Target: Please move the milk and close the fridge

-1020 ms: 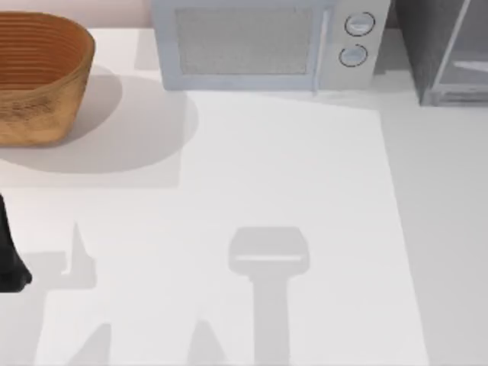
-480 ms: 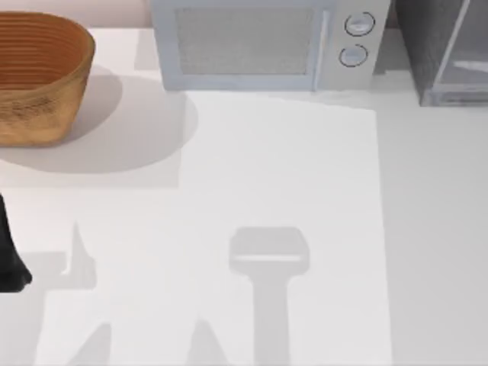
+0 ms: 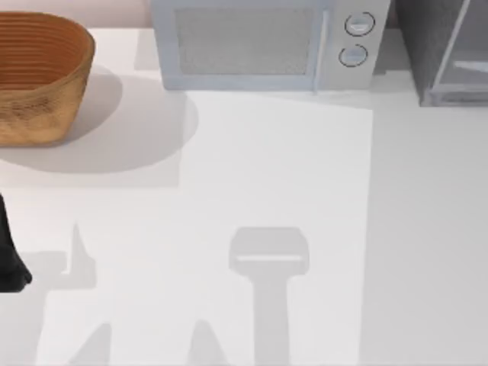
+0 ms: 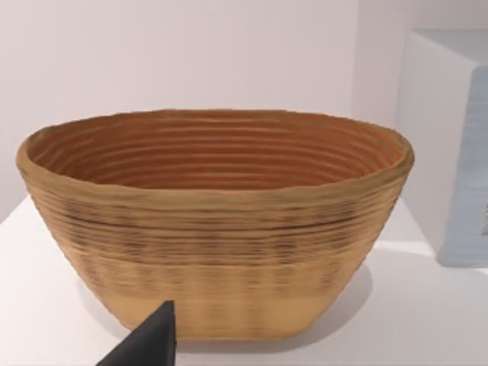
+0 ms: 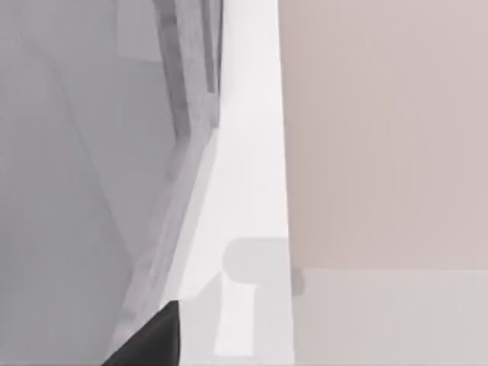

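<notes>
White tabletop (image 3: 252, 175) runs under a pale wall, seen from above. Along its far edge stand a woven basket (image 3: 38, 76) at the left, a white microwave (image 3: 263, 46) with two round knobs in the middle, and the fridge (image 3: 442, 49) at the far right corner: grey, with a speckled dark side and a pale-framed glassy door.

My left arm (image 3: 9, 255) is parked at the left edge of the table, a dark shape just inside the top view. Its wrist camera faces the basket (image 4: 213, 229), which sits directly ahead of the left gripper (image 4: 149, 343) with the microwave's side beyond it. One dark fingertip shows there, so I cannot tell whether that gripper is open or closed.

The right wrist view looks along a pale frame and grey glassy panel (image 5: 84, 152), with a white ledge beside it; this suggests the right gripper (image 5: 152, 339) is up close against the fridge, probably at its door, as the closing step would need. Again one dark fingertip shows, so I cannot tell its state.

No milk carton can be made out on the table, in the basket's visible hollow, or near either gripper. It may sit inside the fridge, but that cannot be confirmed.
</notes>
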